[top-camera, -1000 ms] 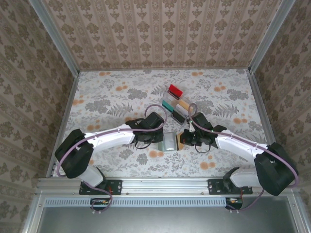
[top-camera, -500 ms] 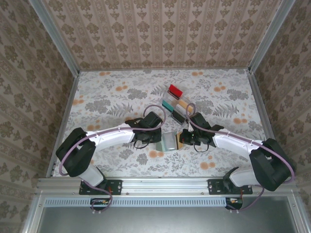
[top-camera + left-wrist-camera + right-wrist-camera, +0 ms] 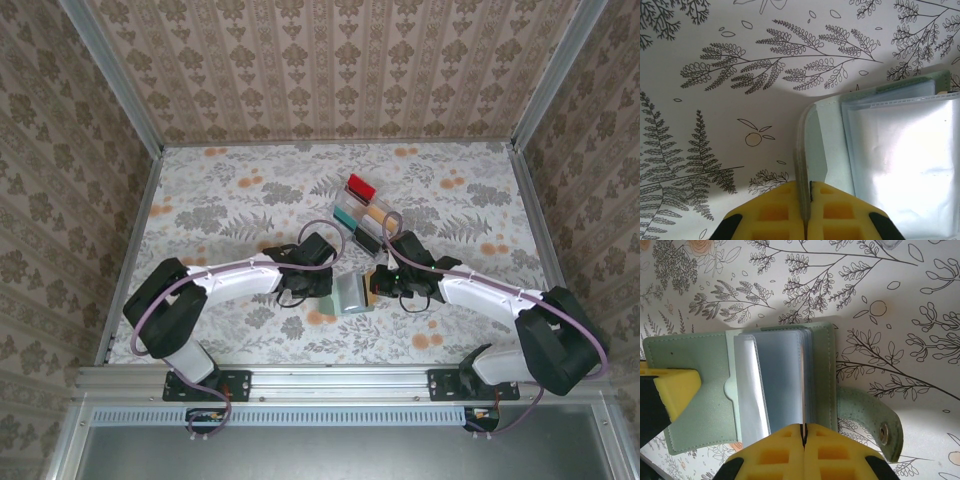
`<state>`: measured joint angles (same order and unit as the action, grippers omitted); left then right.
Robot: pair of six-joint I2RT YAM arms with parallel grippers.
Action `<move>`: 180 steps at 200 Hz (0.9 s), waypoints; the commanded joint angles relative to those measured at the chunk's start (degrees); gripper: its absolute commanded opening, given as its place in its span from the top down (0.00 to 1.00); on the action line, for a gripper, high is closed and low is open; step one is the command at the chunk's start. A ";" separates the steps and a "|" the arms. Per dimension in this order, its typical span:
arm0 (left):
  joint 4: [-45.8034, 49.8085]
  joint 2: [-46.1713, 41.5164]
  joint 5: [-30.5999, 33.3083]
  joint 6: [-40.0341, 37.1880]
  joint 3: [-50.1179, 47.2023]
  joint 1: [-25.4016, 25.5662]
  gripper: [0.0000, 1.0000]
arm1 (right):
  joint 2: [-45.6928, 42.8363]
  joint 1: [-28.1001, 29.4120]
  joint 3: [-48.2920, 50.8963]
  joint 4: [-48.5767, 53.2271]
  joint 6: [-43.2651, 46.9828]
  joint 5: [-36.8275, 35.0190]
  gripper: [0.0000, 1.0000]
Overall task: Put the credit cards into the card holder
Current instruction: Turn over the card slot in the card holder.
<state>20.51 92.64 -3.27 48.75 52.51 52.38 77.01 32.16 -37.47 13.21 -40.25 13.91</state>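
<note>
Card holder (image 3: 352, 293): one, open, sage-green.

Right gripper (image 3: 377, 290) closer against card holder (image 3: 352, 294)

A: Top view?
B: High behind the arm bases, looking down on the whole tabletop (image 3: 220, 200).
A: Wrists?
B: Close-up, aimed down past left claw (image 3: 805, 186) and right claw (image 3: 803, 427).
A: Overlap?
B: All three catch the open wallet (image 3: 355, 293); the wrists see it from opposite sides.

Floral-print table (image 3: 220, 200), tray (image 3: 328, 188) of credit cards (image 3: 360, 187)
</note>
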 commanded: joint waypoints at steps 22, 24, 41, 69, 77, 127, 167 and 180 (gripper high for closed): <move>-0.16 1.90 -1.05 -1.55 0.04 -0.30 1.00 | 4.81 1.15 -1.51 -1.70 -0.34 1.39 0.97; -0.26 2.03 -1.09 -1.55 0.05 -0.27 1.00 | 4.86 1.24 -1.54 -2.05 -0.42 1.45 0.98; -1.33 2.36 -1.30 -1.42 -0.20 -0.23 1.00 | 5.24 2.11 -2.02 -4.01 -1.69 2.65 0.98; -2.34 2.81 -1.55 -1.14 -0.19 -0.18 1.00 | 5.91 3.26 -3.02 -6.22 -3.73 3.59 0.98; -2.45 2.81 -1.48 -1.03 -0.17 -0.18 1.00 | 5.93 3.41 -3.22 -6.80 -4.23 3.81 0.98; -4.75 2.63 -1.26 0.10 -1.27 0.09 0.98 | 8.10 5.27 -5.25 -8.15 -5.21 5.16 0.97; -5.20 1.78 0.42 1.66 -1.95 0.34 0.91 | 10.37 6.23 -5.96 -8.64 -6.82 4.25 0.97; -5.03 0.72 1.20 2.32 -2.45 0.44 0.85 | 11.15 6.33 -5.26 -8.93 -7.97 3.20 0.97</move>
<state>15.68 94.54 -3.86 49.47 51.48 52.47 86.26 38.20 -42.26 5.04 -45.67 17.72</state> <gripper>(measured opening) 0.118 0.048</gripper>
